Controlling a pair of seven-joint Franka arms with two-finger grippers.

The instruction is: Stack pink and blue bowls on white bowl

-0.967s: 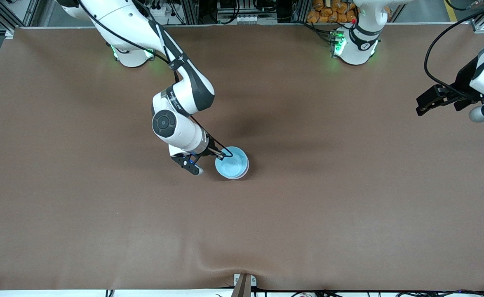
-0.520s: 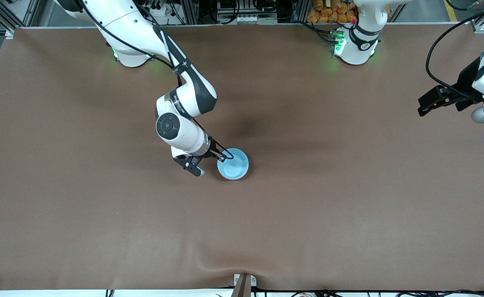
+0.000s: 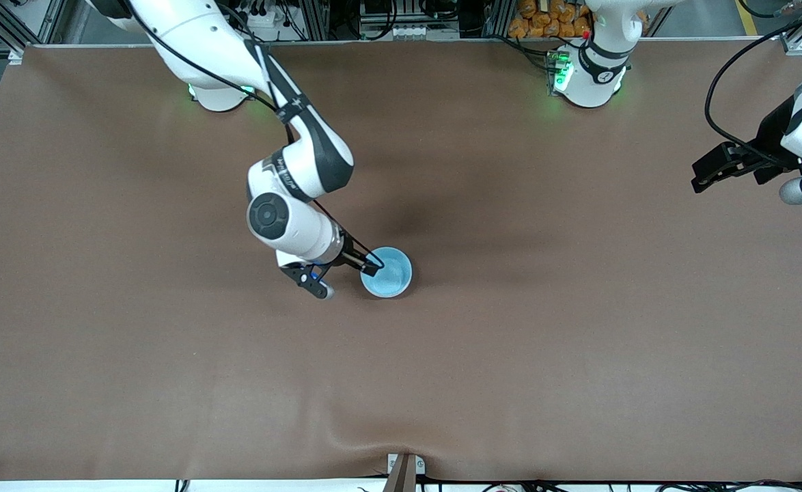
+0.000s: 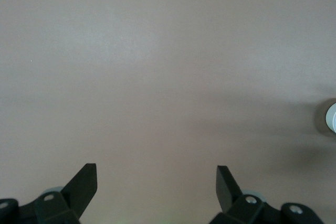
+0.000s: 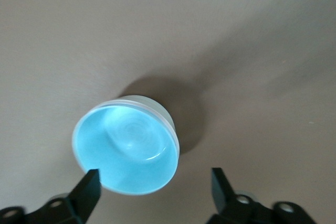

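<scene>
Front view: blue bowl (image 3: pixel 387 272) sits mid-bench (image 3: pixel 578 342), nested on other bowls. Right pincer (image 3: pixel 367 266) spread apart at its rim, gripping nothing. Left pincer (image 3: pixel 705 172) waits agape at the left arm's end.

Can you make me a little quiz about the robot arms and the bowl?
1. True or false: the blue bowl is on top of the stack in the middle of the brown table.
2. Which gripper is at the blue bowl? A) left gripper B) right gripper C) both
3. Fill in the word: the right gripper has its fingers ____, not squeezing the bowl's rim.

Key:
1. True. Only blue shows from above.
2. B. The right gripper is at the bowl's rim; the left gripper waits with open fingers over bare table at the left arm's end.
3. Open.
</scene>
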